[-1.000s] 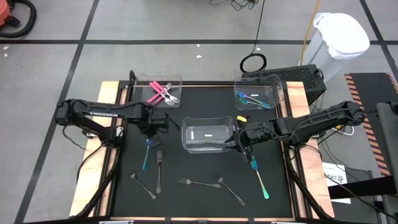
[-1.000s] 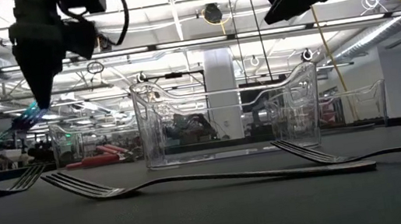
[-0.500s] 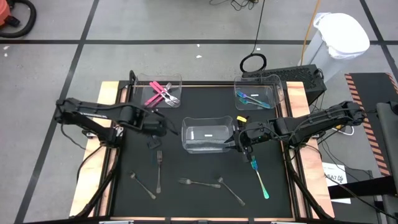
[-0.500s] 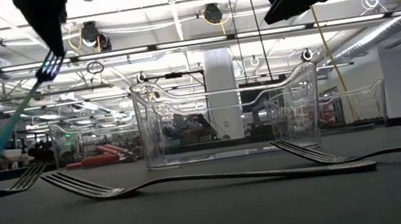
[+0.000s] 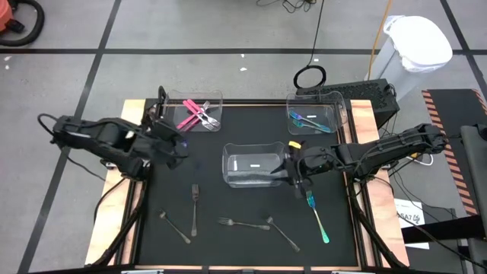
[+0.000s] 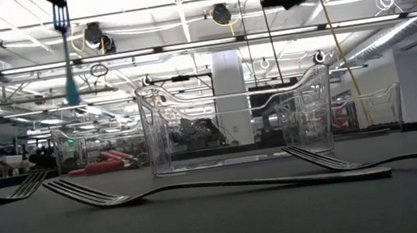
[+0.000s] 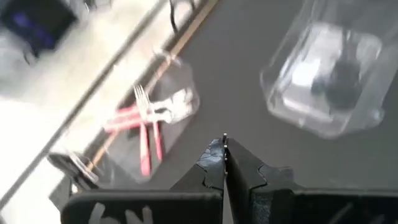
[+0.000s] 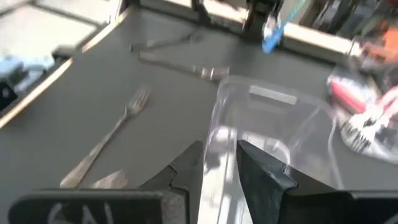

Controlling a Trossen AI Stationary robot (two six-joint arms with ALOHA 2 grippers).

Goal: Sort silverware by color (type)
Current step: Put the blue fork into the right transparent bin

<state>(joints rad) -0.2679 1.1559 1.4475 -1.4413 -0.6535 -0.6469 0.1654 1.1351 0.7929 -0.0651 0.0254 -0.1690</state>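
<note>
My left gripper is over the table's left part, shut on a blue-teal fork that shows high up in the low view. My right gripper stands at the right end of the middle clear bin, its fingers parted and empty above the bin. Other silverware: pink pieces lie in the far-left bin, blue pieces in the far-right bin. Several grey forks and one teal fork lie flat on the black mat. My left gripper pinches the fork's tine end between its two fingers, from above and slanting down. The fork hangs below the fingers, clear of the table, its teal handle end lowest. My right gripper holds nothing and hovers well above the bin's rim at its right end, coming from the table's right side and slanting down. The bin stands on the mat.
Bare mat lies between the middle bin and the grey forks near the front edge. Wooden table borders flank the mat. A black box sits behind the far-right bin.
My left gripper has risen and drawn back toward the table's left edge, tipping from pointing steeply down to slanting. The blue-teal fork has gone up with it, from slanting with its handle out to the side to hanging nearly straight down.
</note>
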